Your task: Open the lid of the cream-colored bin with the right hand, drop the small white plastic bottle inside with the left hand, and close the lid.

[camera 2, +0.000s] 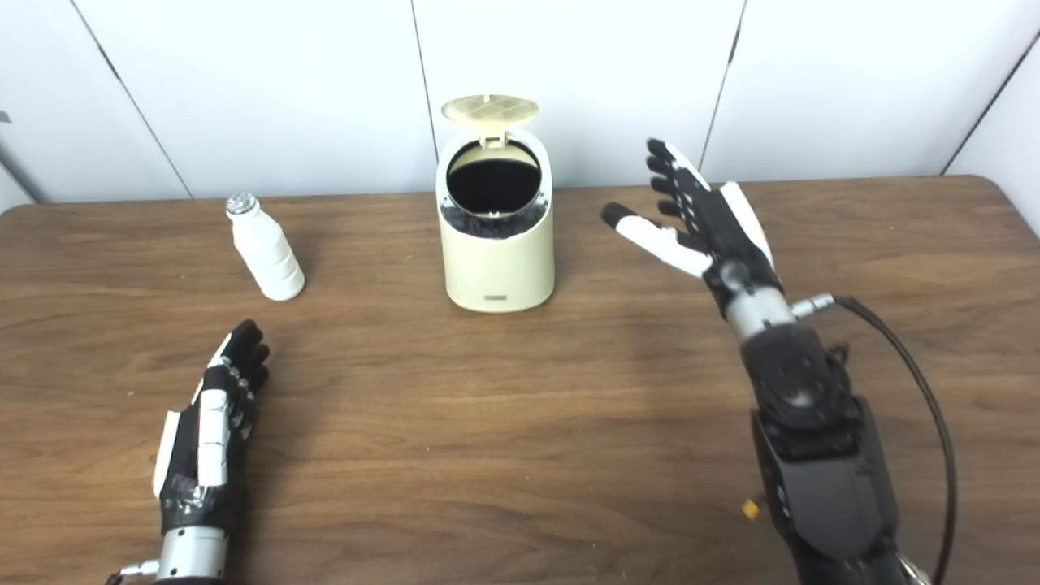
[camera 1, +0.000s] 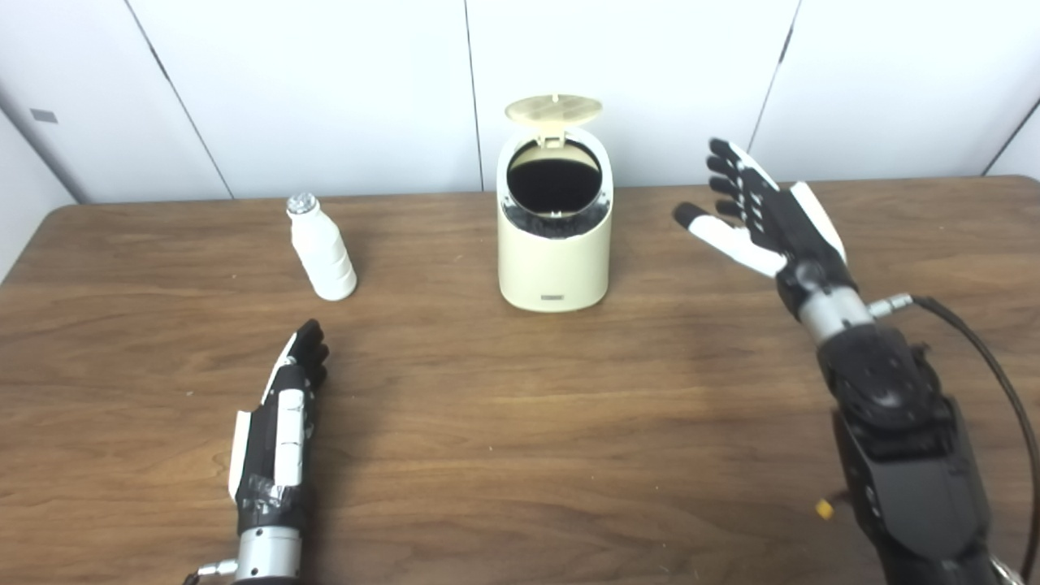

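The cream-colored bin stands at the middle back of the table. Its round lid is flipped up and open, showing a dark inside. The small white plastic bottle stands upright to the left of the bin, apart from it. My left hand lies open and empty near the table's front left, short of the bottle. My right hand is raised to the right of the bin, open with fingers spread, touching nothing.
The brown wooden table runs across the whole view, with white wall panels behind it. A black cable loops off my right wrist. A small yellow bit sticks out from the side of my right forearm.
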Robot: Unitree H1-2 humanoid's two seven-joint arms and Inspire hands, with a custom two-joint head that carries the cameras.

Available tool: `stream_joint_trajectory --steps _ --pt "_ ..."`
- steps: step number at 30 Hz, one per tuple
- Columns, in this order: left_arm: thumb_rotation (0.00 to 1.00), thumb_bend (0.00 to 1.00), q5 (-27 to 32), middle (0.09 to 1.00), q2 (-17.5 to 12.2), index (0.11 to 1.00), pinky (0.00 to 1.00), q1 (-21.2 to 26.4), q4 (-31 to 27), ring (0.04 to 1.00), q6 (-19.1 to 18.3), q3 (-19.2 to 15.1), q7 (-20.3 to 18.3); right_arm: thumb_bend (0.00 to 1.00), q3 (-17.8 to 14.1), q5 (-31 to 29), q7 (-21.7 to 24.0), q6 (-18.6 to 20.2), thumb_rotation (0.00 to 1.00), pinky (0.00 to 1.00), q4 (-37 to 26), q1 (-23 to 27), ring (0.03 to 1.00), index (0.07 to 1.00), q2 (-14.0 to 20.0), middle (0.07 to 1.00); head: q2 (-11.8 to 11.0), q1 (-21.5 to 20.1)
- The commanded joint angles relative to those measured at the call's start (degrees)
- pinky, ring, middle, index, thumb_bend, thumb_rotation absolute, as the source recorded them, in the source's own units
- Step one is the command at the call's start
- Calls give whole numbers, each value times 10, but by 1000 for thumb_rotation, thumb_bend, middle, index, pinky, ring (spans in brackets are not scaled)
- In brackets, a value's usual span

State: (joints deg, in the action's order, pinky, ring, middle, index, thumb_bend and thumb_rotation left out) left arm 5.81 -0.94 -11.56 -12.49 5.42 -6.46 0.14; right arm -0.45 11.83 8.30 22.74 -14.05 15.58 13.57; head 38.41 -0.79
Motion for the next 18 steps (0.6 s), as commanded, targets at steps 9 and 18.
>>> stream_joint_trajectory --steps 9,18 --pt "911 571 6 951 -5 939 985 4 2 946 5 -12 1 626 -54 -100 -14 -141 779 972 -19 -113 975 997 -20 994 -1 -8" --pt "890 585 4 938 -10 924 961 6 1 934 6 -16 -1 592 -70 -161 -24 -216 995 1000 16 -176 999 997 -63 999 -1 -13"
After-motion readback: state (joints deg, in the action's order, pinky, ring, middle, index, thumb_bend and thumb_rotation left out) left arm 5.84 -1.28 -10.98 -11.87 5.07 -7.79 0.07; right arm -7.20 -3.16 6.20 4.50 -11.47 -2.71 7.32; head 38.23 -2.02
